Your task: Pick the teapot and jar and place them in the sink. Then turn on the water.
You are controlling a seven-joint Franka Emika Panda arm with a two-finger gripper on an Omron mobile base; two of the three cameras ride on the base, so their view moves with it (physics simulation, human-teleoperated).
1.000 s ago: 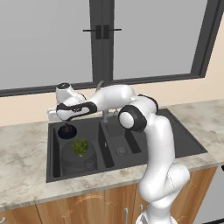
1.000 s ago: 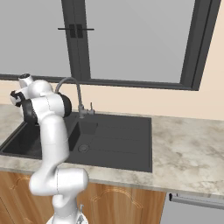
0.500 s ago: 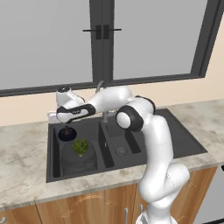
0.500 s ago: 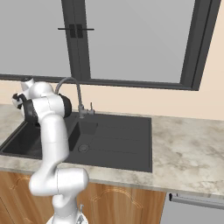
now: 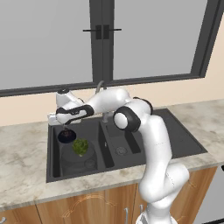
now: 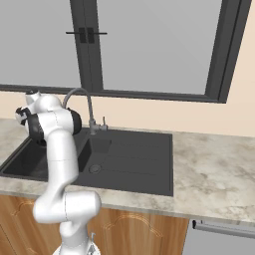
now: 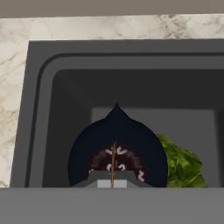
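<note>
- The teapot [image 5: 66,135] hangs directly under the claw [image 5: 65,126], over the far end of the sink's [image 5: 52,166] left basin.
- Its thin wire handle rises straight up into the claw, so the pot hangs upright. From the hand view, the teapot [image 7: 117,151] shows a pointed tip aimed toward the basin's back wall.
- The teapot is small, squat, round and black, with pale curled markings on its top.
- The claw is clenched on the teapot's wire handle; the log and the taut, vertical handle agree.
- The jar [image 5: 78,155] sits below the claw and nearer the robot, standing upright on the basin floor. It is a small, green, leafy-looking thing.
- From the hand view, the teapot covers part of the jar, and the rest of the jar is clear.
- The claw's fingertips are hard to make out in the left base view.
- In the right base view, the arm blocks the left basin.
</note>
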